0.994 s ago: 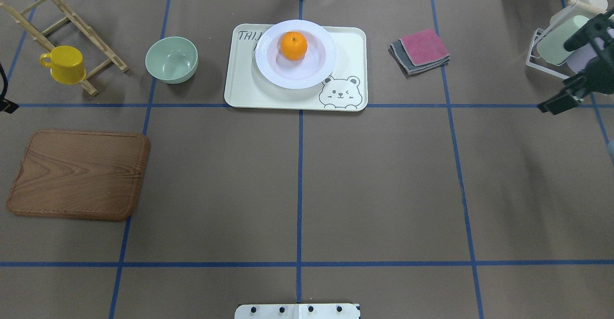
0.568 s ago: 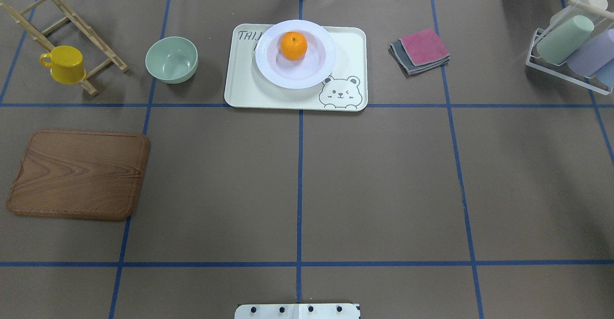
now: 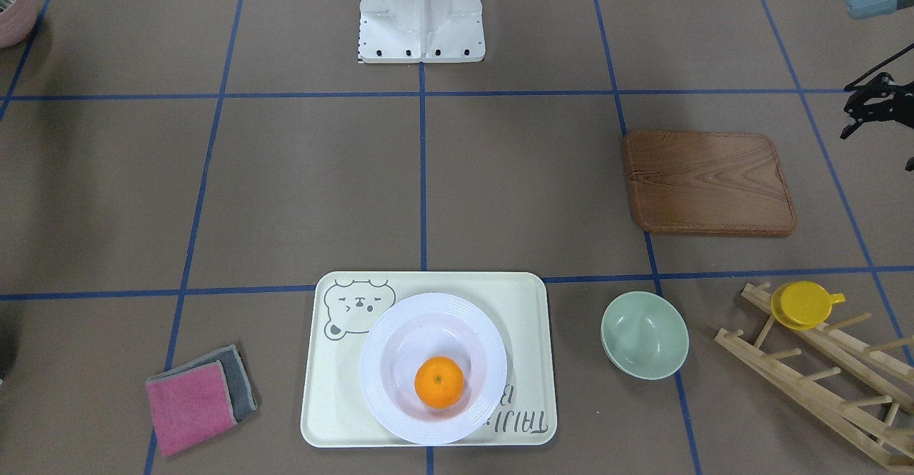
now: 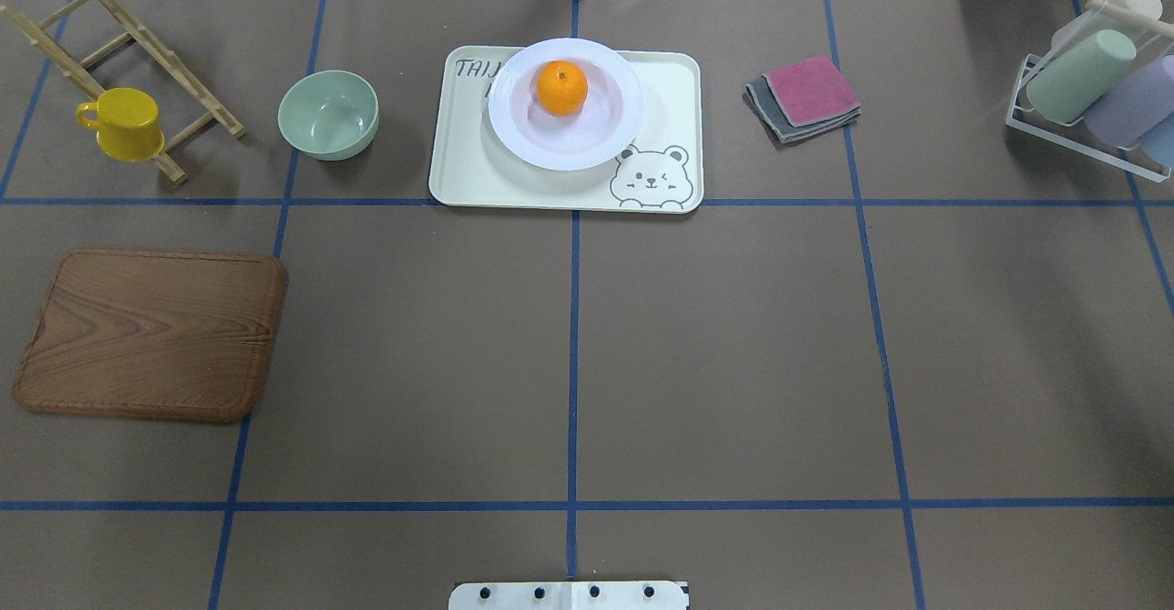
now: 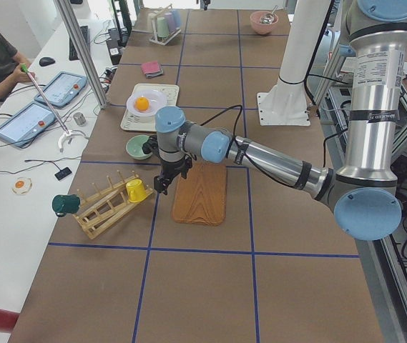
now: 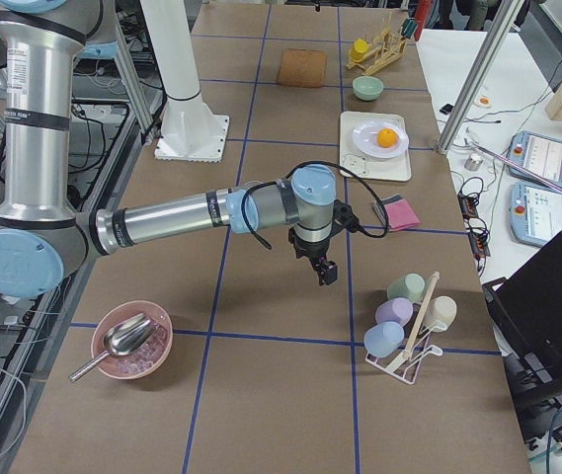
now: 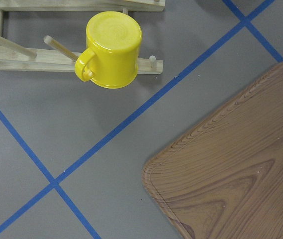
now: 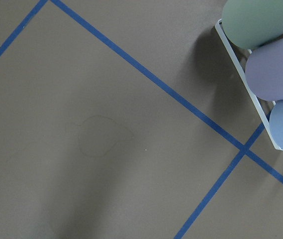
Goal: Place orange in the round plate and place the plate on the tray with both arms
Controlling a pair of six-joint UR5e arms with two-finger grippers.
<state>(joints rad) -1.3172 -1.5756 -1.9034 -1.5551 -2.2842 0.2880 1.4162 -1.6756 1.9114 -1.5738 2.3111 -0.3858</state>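
The orange (image 4: 561, 87) lay in the round plate (image 4: 532, 153), a little off its middle, and the plate stood on the tray (image 4: 468, 174). Judged from this, both parts of the task looked done, so the risks were mostly in what the arms did afterwards.

The plate sat close to the tray's long edge on the side away from the robot. In the overhead view its rim seemed to reach over that edge. I could not tell whether it rested on the raised lip. If it did, a knock on the worktop could make it rock, and the orange could roll.

The left hand (image 5: 162, 187) hung above the worktop between the yellow cup (image 7: 112, 50) on its wooden rack (image 5: 99, 214) and the wooden board (image 7: 235, 184), and held nothing. It was open. A careless sideways move there could push the cup off its peg.

The right hand (image 6: 327, 276) hung near the rack of cups (image 8: 265, 64), also without any load, and it was open too. A swing towards that rack could tip it.
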